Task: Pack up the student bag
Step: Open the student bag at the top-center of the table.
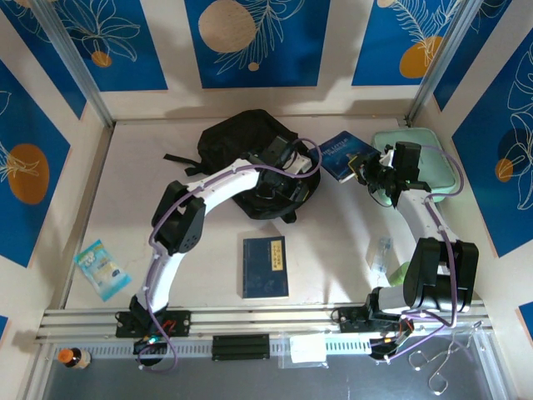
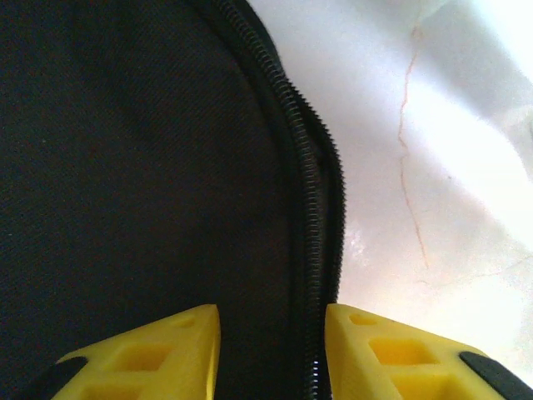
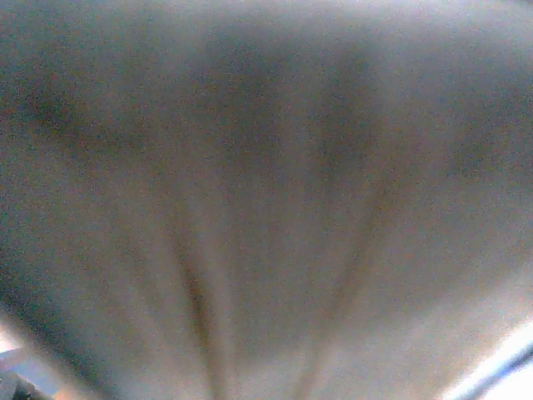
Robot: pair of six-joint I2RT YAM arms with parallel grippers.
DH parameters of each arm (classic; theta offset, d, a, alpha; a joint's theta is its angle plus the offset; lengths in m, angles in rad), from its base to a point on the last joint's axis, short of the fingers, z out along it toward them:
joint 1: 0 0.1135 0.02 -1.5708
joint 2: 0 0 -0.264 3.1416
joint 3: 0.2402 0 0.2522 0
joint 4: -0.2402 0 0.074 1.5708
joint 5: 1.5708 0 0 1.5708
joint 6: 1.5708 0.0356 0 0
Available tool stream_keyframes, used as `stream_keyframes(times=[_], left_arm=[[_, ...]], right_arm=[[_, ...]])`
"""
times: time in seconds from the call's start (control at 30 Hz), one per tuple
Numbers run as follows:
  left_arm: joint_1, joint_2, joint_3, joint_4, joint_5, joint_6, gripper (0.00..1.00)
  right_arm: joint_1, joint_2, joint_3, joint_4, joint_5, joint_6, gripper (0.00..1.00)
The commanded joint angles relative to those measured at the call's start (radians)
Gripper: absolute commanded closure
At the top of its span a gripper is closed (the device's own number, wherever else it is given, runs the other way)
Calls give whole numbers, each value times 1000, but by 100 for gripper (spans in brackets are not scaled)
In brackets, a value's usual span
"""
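The student bag (image 1: 237, 133) is seen at the far middle of the table (image 1: 150, 192). Its zipper (image 2: 310, 192) is straddled by the left gripper (image 2: 272, 321), jaws apart. The right gripper (image 1: 364, 171) is clamped on a blue book (image 1: 341, 154) just beside the bag.

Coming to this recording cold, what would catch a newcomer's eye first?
The large black backpack sits far-centre on the table, with the left gripper low over it, its yellow fingers straddling the zipper. To the right of the bag, the right gripper pinches the edge of a blue book beside a mint-green pouch. A second blue book lies flat near the front.
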Motion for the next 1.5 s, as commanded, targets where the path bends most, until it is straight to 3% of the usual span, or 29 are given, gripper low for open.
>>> stream_keyframes(times=[0.0, 0.27, 0.63, 0.77, 0.97, 1.2, 1.47], left_arm=[[-9, 22, 45, -60, -65, 38, 66], [-8, 40, 66, -86, -65, 49, 69], [-8, 66, 113, -207, 27, 197, 50], [-9, 64, 111, -203, 12, 207, 49], [-9, 67, 112, -194, -58, 197, 62], [-7, 11, 107, -164, -46, 187, 87], [26, -93, 40, -54, -53, 125, 96]], right_arm=[[-6, -28, -4, 37, -36, -6, 100], [-6, -24, -5, 37, -32, -2, 100], [-8, -22, -8, 33, -24, 1, 100], [-9, -22, -9, 33, -23, 4, 100], [-12, -22, -11, 28, -19, 7, 100], [-36, -42, -13, 17, -16, 0, 100], [-75, -98, -8, -20, 5, -29, 100]])
